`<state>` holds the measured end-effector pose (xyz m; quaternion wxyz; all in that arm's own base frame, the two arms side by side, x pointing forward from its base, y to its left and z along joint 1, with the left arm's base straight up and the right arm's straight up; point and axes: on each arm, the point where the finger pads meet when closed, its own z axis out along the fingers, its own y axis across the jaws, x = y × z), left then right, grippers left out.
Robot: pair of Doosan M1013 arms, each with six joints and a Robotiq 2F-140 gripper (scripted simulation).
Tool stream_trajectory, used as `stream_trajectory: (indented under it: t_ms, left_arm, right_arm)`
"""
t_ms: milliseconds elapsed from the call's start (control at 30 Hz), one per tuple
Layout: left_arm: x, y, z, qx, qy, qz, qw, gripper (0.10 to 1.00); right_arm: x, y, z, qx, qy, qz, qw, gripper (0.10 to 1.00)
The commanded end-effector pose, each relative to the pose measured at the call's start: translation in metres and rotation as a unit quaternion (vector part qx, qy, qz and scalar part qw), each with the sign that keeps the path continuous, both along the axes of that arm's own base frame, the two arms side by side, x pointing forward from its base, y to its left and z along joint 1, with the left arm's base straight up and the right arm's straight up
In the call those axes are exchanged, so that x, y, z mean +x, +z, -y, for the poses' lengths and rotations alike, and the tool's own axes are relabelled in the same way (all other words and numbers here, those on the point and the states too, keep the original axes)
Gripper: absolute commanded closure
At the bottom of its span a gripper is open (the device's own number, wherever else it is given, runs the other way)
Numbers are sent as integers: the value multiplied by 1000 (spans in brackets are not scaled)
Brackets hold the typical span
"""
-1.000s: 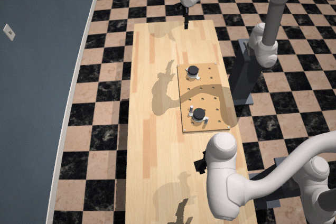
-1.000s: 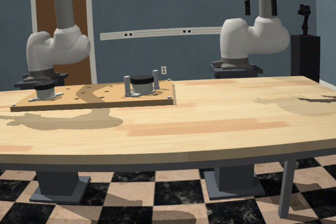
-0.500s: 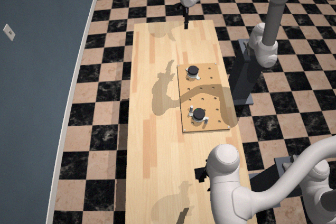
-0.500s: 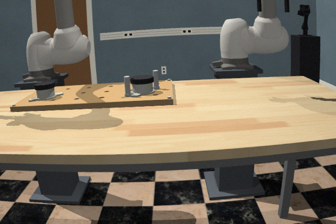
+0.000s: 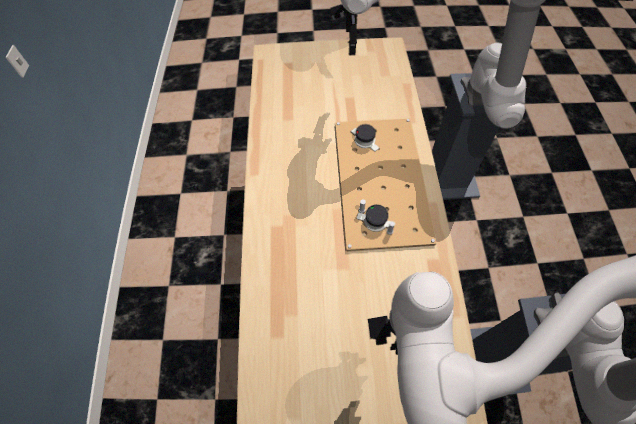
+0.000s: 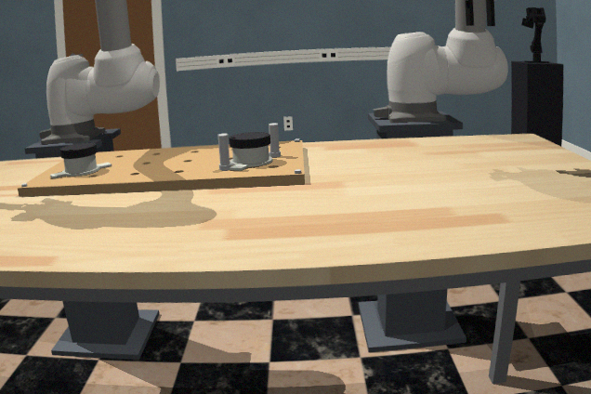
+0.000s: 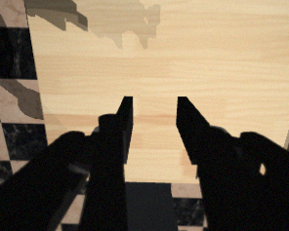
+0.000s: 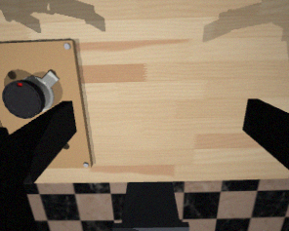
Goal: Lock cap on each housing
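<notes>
One housing (image 5: 371,227) (image 6: 250,155) stands upright between two grey posts, with a black cap (image 5: 377,216) (image 6: 249,140) on top; a green dot shows at the cap's edge. The other housing (image 6: 80,165) (image 8: 49,93) also stands upright, and its black cap (image 5: 365,133) (image 6: 78,151) (image 8: 23,100) has a red dot. My left gripper (image 6: 479,21) (image 7: 154,110) is partly open and empty, high above the table beyond the post-flanked housing's end. My right gripper (image 8: 159,115) (image 5: 352,52) is wide open and empty, above the table's far end, off the board.
Both housings stand on a drilled wooden board (image 5: 380,151) (image 6: 162,184) (image 8: 20,53) with small bolts at its corners. The board lies on the wooden table (image 5: 313,280) (image 6: 382,198), near the side where the arm pedestals stand. The upright posts rise beside the green-dotted cap.
</notes>
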<state>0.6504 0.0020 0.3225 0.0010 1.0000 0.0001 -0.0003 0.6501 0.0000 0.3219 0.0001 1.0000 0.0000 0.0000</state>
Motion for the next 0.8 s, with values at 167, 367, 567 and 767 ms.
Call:
stream_trajectory:
  t_ms: [167,367,567,767]
  left_arm:
    - [-4,-6,13,-8,-19,13,1000,759]
    - [-17,-27,54,-32,-77,50,995,759]
    - [-24,-41,77,-46,-110,72,990,759]
    - [-37,-62,117,-69,-165,108,978,759]
  right_arm:
    - [0,1,0,0,0,1,1000,98]
    - [0,1,0,0,0,1,1000,98]
    - [0,1,0,0,0,1,1000,98]
    - [0,1,0,0,0,1,1000,98]
